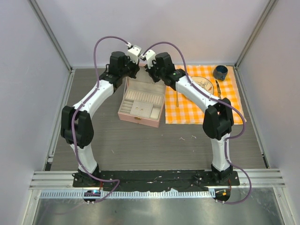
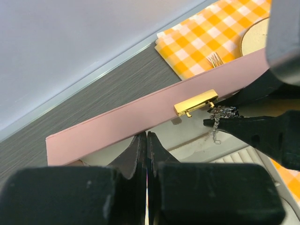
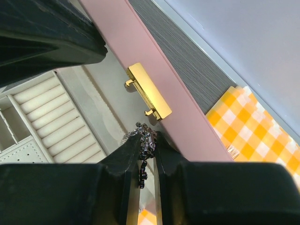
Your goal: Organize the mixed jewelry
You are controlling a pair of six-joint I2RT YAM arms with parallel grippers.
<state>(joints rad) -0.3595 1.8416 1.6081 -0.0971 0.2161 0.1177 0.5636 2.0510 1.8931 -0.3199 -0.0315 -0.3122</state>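
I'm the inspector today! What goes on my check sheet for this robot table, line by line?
Surface: dark wood-grain table, with an orange checked cloth on its right part.
Job's things: thin silvery chain pinched above the open pink case; tiny pale bits on the bare table in front of the cloth.
Clutter: plate, fork, knife and dark cup, all on the cloth.
Grippers: left gripper shut, holding nothing; right gripper shut on the chain.
Cables: purple cables loop above both arms.
Surroundings: pale walls, metal frame posts.
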